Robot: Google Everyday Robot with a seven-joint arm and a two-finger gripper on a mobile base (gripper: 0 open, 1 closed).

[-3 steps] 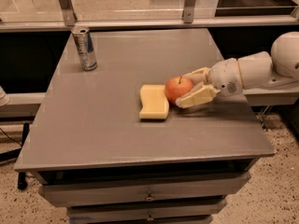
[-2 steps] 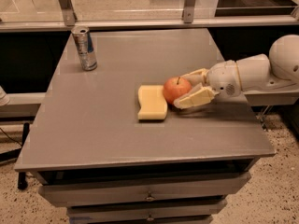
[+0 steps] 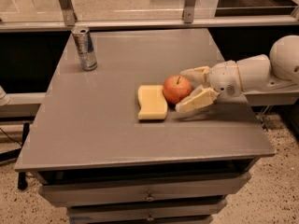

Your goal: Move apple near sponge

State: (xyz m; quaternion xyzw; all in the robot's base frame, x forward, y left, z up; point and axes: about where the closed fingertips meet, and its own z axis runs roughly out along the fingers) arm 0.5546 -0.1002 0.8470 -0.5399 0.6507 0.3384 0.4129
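The red-orange apple (image 3: 175,89) stands on the grey table (image 3: 103,120), right beside the right edge of the pale yellow sponge (image 3: 152,102), touching it or nearly so. My gripper (image 3: 183,91) reaches in from the right at table height. Its cream fingers are spread, one behind the apple and one in front of it, so they flank the apple's right half. The apple rests on the table top. The white arm (image 3: 261,71) runs off to the right edge.
A silver drink can (image 3: 85,48) stands upright at the table's far left corner. A metal rail and posts (image 3: 140,22) run behind the table. Drawers (image 3: 149,197) sit below the front edge.
The apple and gripper have shifted very slightly left toward the sponge. The front finger sits a little lower and wider than before. The sponge has shifted very slightly left too; the can has not moved.
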